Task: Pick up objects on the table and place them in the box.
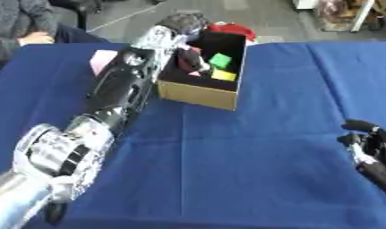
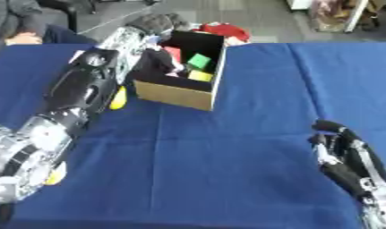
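Blue cloth-covered table (image 1: 250,170), grey floor beyond.

Cardboard box (image 1: 197,94): open-topped, dark inside, standing at the far middle of the table. Inside it, a green block (image 1: 220,60) with a yellow block (image 1: 224,75) just nearer, and a pink-red piece (image 2: 173,53) to their left.

Left hand (image 1: 184,23): over the box's far left corner, arm stretched along the box's left side; whether the fingers are curled or holding anything cannot be told.

Right hand (image 2: 340,152): well to the near right of the box, low over the cloth, fingers relaxed, holding nothing.

Yellow object (image 2: 117,99): left of the box, beside the arm.

Pink item (image 1: 102,61): left of the box, partly hidden by the arm.

Red object (image 2: 224,31): just behind the box.
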Tool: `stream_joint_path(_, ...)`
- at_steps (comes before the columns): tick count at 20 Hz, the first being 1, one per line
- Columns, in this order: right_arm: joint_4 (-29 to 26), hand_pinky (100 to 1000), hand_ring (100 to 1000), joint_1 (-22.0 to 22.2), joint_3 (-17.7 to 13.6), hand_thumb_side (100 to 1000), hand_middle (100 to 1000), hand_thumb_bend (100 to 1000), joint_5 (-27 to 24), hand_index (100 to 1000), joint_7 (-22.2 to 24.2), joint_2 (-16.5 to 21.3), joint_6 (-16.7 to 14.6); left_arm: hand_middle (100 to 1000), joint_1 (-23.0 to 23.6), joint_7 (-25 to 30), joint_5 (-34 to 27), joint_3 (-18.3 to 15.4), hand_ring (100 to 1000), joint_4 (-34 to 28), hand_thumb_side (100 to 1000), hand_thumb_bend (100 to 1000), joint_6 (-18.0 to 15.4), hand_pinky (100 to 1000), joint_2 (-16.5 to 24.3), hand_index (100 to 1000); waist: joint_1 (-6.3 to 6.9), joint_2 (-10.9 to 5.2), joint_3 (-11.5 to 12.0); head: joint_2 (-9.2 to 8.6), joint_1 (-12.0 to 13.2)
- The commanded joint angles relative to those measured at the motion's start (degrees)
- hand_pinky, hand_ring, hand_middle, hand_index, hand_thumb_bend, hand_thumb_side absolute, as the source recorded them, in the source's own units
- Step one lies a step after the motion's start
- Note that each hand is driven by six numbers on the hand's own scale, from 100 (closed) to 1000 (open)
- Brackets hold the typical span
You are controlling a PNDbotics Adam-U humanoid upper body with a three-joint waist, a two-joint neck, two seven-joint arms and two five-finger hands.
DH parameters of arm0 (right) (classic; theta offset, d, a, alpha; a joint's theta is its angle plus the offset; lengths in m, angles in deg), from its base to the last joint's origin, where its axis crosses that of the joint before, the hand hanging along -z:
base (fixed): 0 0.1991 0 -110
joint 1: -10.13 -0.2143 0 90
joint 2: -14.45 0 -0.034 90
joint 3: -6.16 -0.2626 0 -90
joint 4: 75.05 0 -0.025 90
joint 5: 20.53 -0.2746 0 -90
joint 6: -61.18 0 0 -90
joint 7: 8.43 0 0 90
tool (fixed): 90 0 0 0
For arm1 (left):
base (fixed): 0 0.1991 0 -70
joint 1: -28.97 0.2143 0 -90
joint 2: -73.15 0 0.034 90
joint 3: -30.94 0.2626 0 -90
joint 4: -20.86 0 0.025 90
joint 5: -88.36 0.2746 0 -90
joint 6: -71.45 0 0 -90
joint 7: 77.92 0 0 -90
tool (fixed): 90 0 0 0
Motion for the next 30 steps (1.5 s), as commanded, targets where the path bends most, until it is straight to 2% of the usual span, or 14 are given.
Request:
stream_joint_path(1, -0.54, 766, 674, -0.34, -0.61, 319, 742, 100, 0.26, 811, -0.23, 1.06, -0.07, 949, -0.44, 2.23, -2.15, 3.05, 882, -5.42, 375, 607, -2.92, 883, 5.55, 1000, 0.14, -0.68, 0.5, 0.22, -0.71)
stream_joint_path(7, -0.25, 766, 674, 0.21, -1.35, 315, 742, 100, 0.92, 811, -0.86, 2.21, -0.03, 928, 6.41, -0.83, -7.48, 11.17, 876, -14.12, 413, 626, -8.29, 881, 14.19, 992, 1.39, -1.05, 2.5, 0.22, -2.69)
stream_joint_path(10, -0.15, 765, 674, 0.68, -1.62, 315, 742, 100, 1.22, 811, -1.16, 2.72, -0.03, 902, 10.82, -2.79, -10.23, 15.63, 860, -18.59, 398, 557, -11.04, 872, 18.66, 983, 2.11, -1.36, 4.01, 0.22, -3.78)
stream_joint_path(13, 0.02, 765, 674, 1.16, -1.75, 319, 742, 100, 1.52, 810, -1.29, 3.27, -0.04, 870, 15.42, -2.99, -13.06, 20.23, 841, -23.19, 460, 476, -13.87, 864, 23.26, 970, 2.63, -1.86, 5.37, 0.22, -5.0)
stream_joint_path(15, 0.22, 765, 674, 1.59, -1.9, 319, 741, 100, 1.73, 810, -1.43, 3.57, -0.03, 863, 18.39, -2.09, -14.89, 23.2, 836, -26.17, 484, 461, -15.7, 864, 26.23, 968, 2.97, -2.39, 6.38, 0.22, -5.77)
stream_joint_path(17, 0.37, 765, 674, 1.84, -1.85, 321, 742, 100, 1.89, 810, -1.43, 3.72, -0.08, 848, 21.27, -0.68, -16.66, 25.02, 826, -29.04, 470, 434, -17.47, 860, 28.72, 961, 3.15, -2.74, 6.94, 0.22, -6.04)
stream_joint_path(20, 0.51, 765, 674, 2.0, -1.66, 322, 741, 100, 2.12, 811, -1.23, 3.73, -0.17, 827, 25.63, 1.77, -19.35, 28.16, 808, -33.1, 553, 373, -20.15, 854, 31.02, 952, 3.47, -3.09, 7.32, 0.22, -6.27)
stream_joint_path(22, 0.58, 765, 674, 2.0, -1.54, 321, 741, 100, 2.22, 810, -1.1, 3.77, -0.21, 823, 28.63, 3.6, -21.19, 30.31, 803, -34.65, 648, 388, -22.0, 852, 32.25, 952, 3.58, -3.18, 7.15, 0.22, -6.16)
stream_joint_path(23, 0.6, 765, 674, 1.99, -1.46, 321, 741, 100, 2.24, 810, -1.05, 3.79, -0.22, 823, 30.15, 4.53, -22.13, 31.31, 803, -35.25, 648, 388, -22.94, 852, 32.95, 952, 3.63, -3.23, 7.02, 0.22, -6.02)
stream_joint_path(24, 0.61, 765, 674, 1.94, -1.37, 325, 741, 100, 2.25, 810, -0.96, 3.8, -0.25, 825, 31.74, 5.5, -23.11, 32.05, 804, -35.89, 686, 421, -23.92, 850, 33.81, 952, 3.67, -3.29, 6.88, 0.22, -5.88)
stream_joint_path(28, 0.72, 765, 674, 1.85, -1.25, 326, 741, 100, 2.32, 810, -0.76, 3.87, -0.33, 826, 33.97, 9.48, -27.08, 30.76, 803, -37.28, 666, 418, -27.89, 850, 35.88, 950, 3.72, -3.43, 6.81, 0.22, -5.81)
stream_joint_path(29, 0.73, 765, 674, 1.89, -1.28, 330, 741, 100, 2.33, 810, -0.76, 3.87, -0.34, 822, 33.86, 10.47, -28.08, 30.19, 796, -37.03, 600, 438, -28.88, 847, 36.12, 941, 3.77, -3.48, 6.91, 0.22, -5.88)
stream_joint_path(30, 0.74, 765, 674, 2.0, -1.38, 329, 741, 100, 2.36, 810, -0.8, 3.86, -0.34, 822, 33.69, 11.45, -29.05, 29.17, 793, -36.29, 596, 443, -29.86, 845, 36.59, 942, 3.86, -3.58, 7.16, 0.22, -6.02)
